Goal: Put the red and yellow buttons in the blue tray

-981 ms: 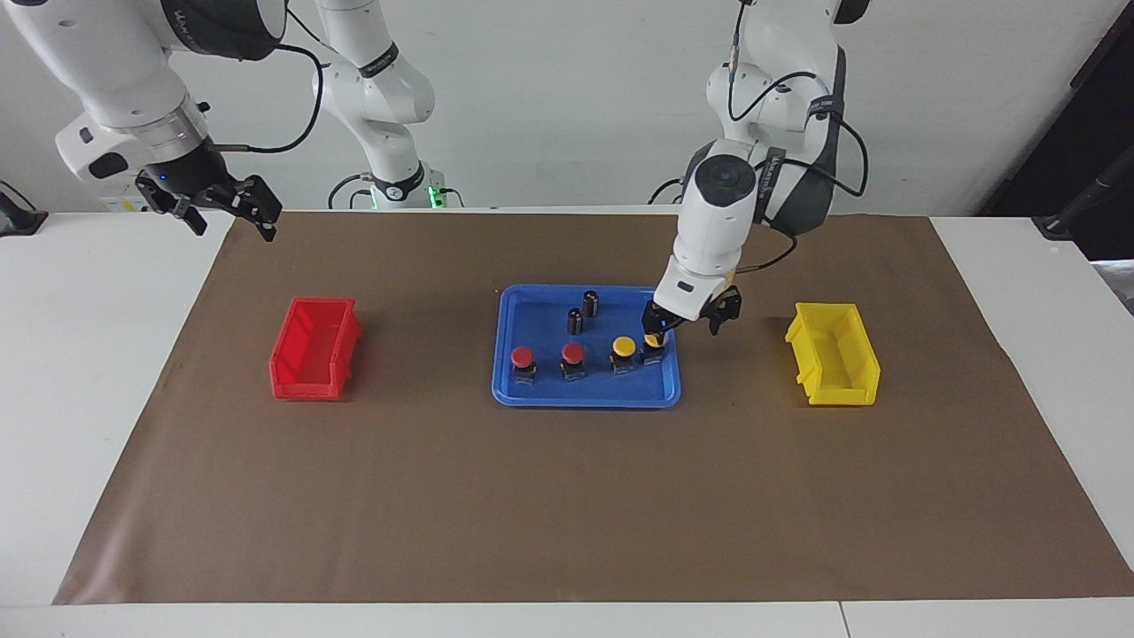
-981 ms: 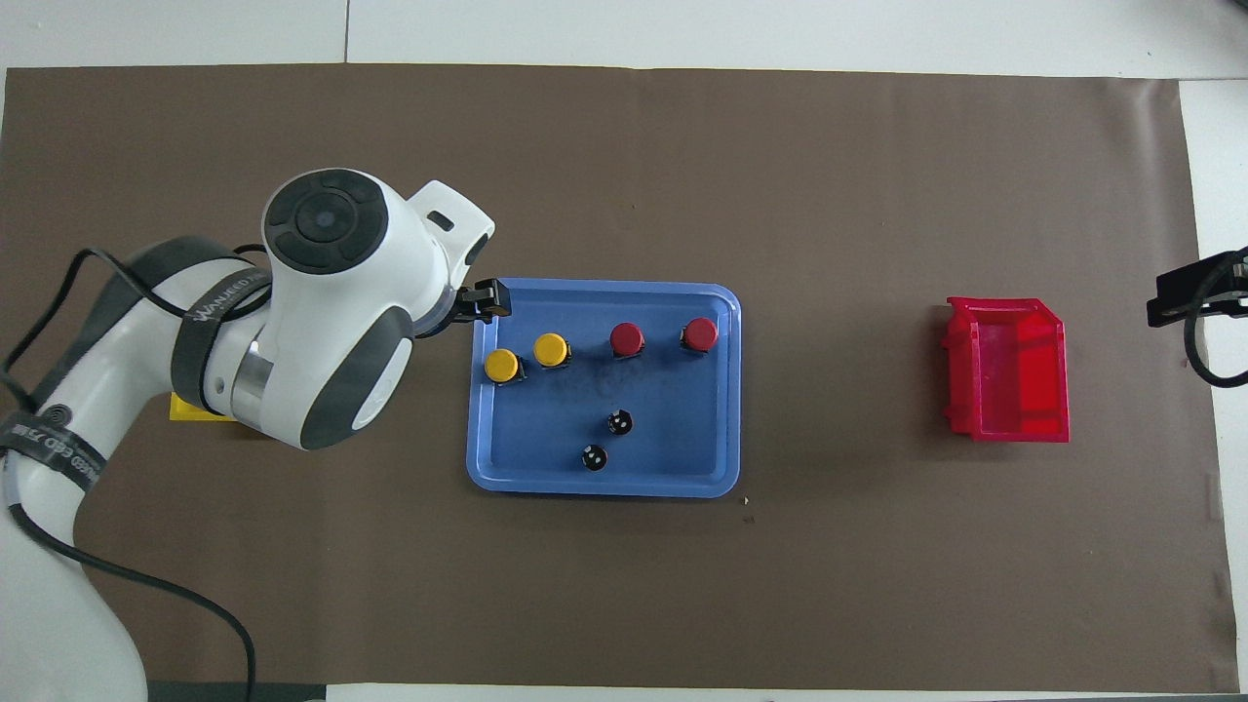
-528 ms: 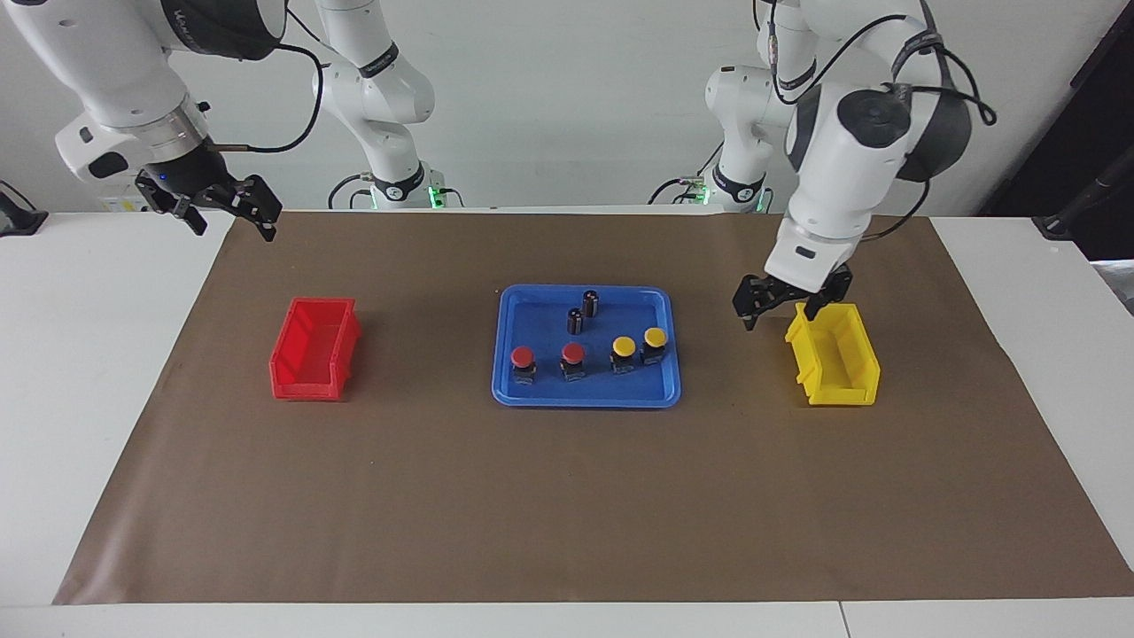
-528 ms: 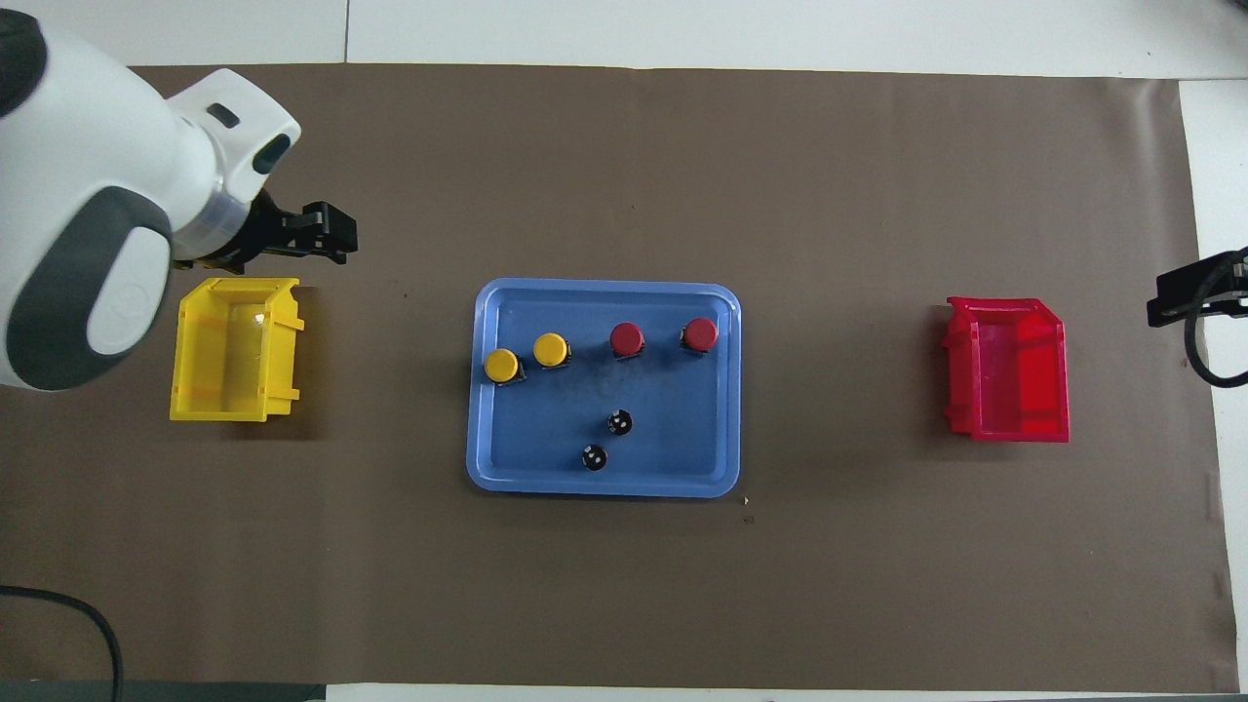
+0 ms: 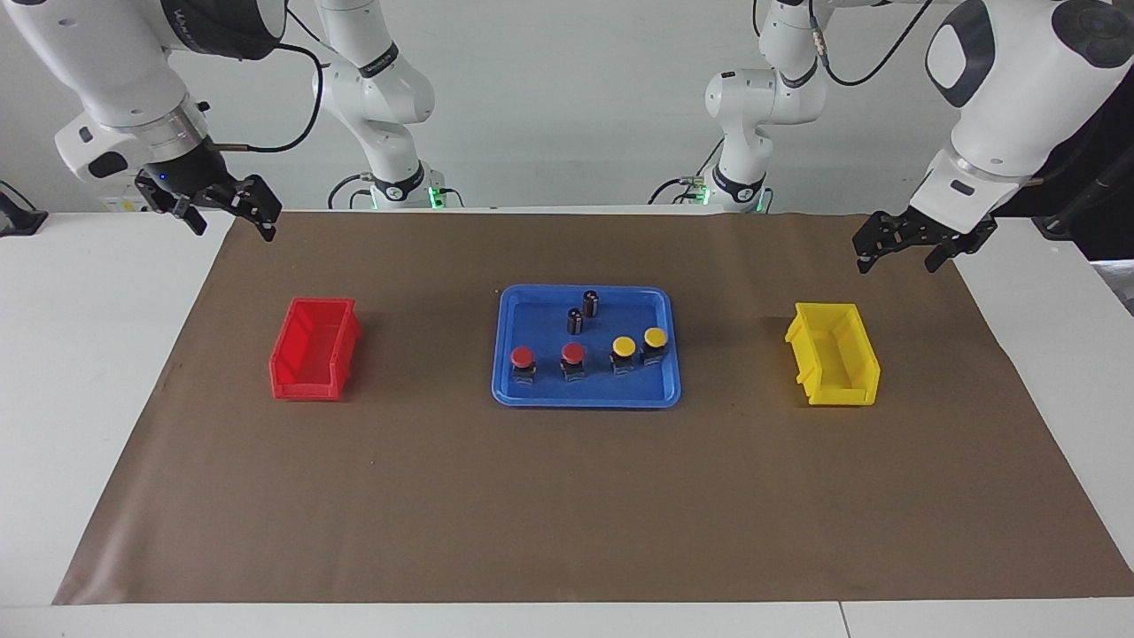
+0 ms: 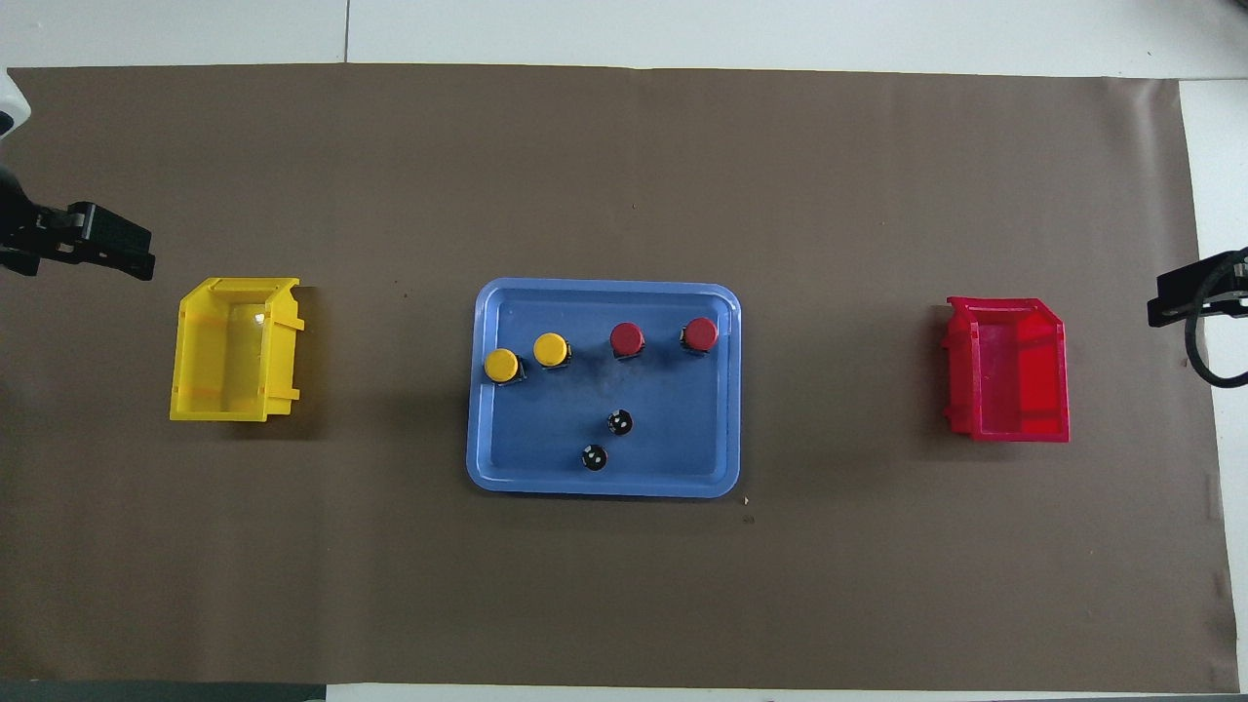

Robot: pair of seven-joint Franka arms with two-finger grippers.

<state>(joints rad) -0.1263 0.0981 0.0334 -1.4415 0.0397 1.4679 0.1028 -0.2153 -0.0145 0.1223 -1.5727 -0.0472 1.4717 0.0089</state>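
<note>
The blue tray (image 5: 532, 319) lies mid-table on the brown mat and also shows in the overhead view (image 6: 546, 439). Two red buttons (image 5: 523, 357) (image 5: 573, 354) and two yellow buttons (image 5: 625, 346) (image 5: 656, 338) stand upright in a row in it, at the part of the tray farther from the robots. They also show in the overhead view as red caps (image 6: 700, 333) (image 6: 626, 338) and yellow caps (image 6: 551, 348) (image 6: 502, 364). My left gripper (image 5: 899, 255) is open and empty, raised over the mat's edge at the left arm's end. My right gripper (image 5: 230, 223) waits open and empty over the mat's edge at the right arm's end.
Two dark capless cylinders (image 5: 591, 303) (image 5: 575, 321) stand in the tray nearer to the robots than the buttons. A yellow bin (image 5: 833, 365) sits toward the left arm's end and a red bin (image 5: 314, 347) toward the right arm's end.
My left gripper has drawn away from the outer yellow button in the tray, risen and swung past the yellow bin to the mat's edge. The button stays in the tray. The right arm has not moved.
</note>
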